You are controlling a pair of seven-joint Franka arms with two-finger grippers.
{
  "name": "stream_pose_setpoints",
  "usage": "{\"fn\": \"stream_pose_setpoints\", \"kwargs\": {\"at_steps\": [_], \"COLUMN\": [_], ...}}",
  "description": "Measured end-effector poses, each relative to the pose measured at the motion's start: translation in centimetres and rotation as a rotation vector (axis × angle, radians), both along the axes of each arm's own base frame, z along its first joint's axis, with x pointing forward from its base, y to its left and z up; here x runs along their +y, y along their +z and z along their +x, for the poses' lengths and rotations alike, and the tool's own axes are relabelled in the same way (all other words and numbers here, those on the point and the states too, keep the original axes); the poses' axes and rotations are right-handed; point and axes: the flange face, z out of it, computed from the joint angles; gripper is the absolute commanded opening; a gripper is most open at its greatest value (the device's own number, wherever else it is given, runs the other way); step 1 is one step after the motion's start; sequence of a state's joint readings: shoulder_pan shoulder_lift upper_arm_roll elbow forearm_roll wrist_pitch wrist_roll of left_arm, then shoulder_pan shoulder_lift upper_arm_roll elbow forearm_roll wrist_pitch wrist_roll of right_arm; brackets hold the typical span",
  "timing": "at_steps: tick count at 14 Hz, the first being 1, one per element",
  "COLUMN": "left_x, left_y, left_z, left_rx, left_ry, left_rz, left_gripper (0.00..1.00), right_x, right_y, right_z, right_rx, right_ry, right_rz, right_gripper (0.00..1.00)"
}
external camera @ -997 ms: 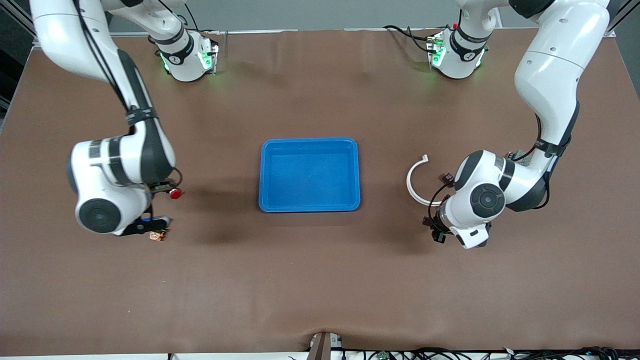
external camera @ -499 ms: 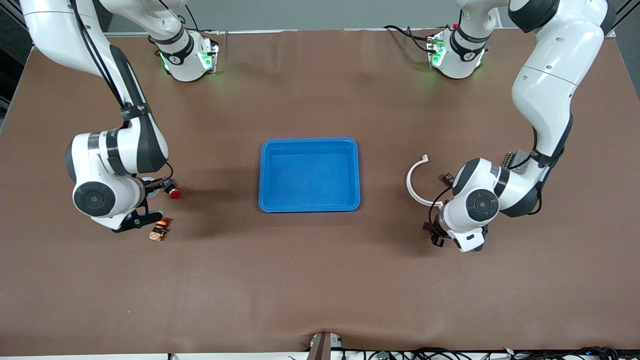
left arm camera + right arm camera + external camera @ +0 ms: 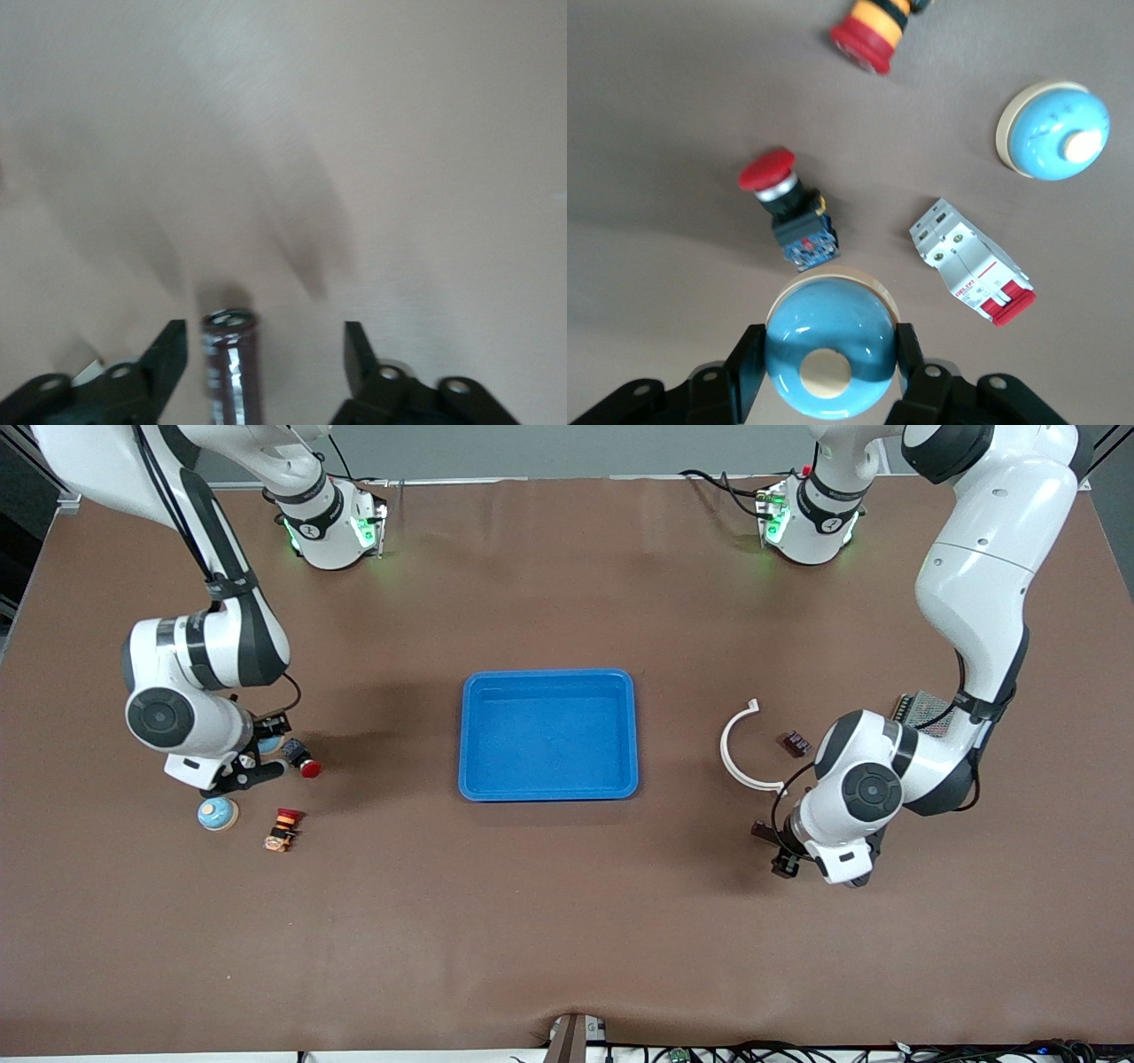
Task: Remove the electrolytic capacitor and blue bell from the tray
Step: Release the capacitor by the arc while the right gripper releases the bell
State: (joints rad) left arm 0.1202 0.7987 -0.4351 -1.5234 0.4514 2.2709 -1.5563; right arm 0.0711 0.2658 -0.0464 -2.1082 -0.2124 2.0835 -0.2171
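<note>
One bell (image 3: 829,350) between right end effector (image 3: 824,372) fingers

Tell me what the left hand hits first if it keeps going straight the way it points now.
Probably the capacitor: it lies between the open fingers of the left hand, closer to one of them. Past it shows only bare table, though the depth is hard to judge.

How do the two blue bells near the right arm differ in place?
The first bell lies under the right pincer; the second bell lies clear of it. The first bell is beside the red push button; the second bell is nearer the front camera. Both are blue domes with cream buttons.
</note>
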Motion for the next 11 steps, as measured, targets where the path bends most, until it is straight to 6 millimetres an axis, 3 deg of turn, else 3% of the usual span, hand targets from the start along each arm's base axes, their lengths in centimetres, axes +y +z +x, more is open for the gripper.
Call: {"fn": "stream_pose_setpoints", "kwargs": {"at_steps": [3,6,11], "left_x": [0.3,0.5,1.4], "left_y": [4.4,10.6,21.0], "left_z": [1.7,2.3,-0.7], "left_rx": [-0.064,-0.072,0.022], "left_ry": [-0.073,-0.231,-0.471], "left_rz": [0.007,0.060,0.178], "left_gripper": [1.00,1.00,1.00], "right_x": [-3.5,-6.6,-9.6], "right_y": [-1.5,-3.4,-6.0], "right_z": [-2.4,-4.3,-7.2], "right_rx": [-0.030,-0.082,-0.120], "right_ry": [0.026,0.055,0.072], "right_rz": [0.042,0.078,0.110], "right_gripper": [0.00,0.00,0.00]}}
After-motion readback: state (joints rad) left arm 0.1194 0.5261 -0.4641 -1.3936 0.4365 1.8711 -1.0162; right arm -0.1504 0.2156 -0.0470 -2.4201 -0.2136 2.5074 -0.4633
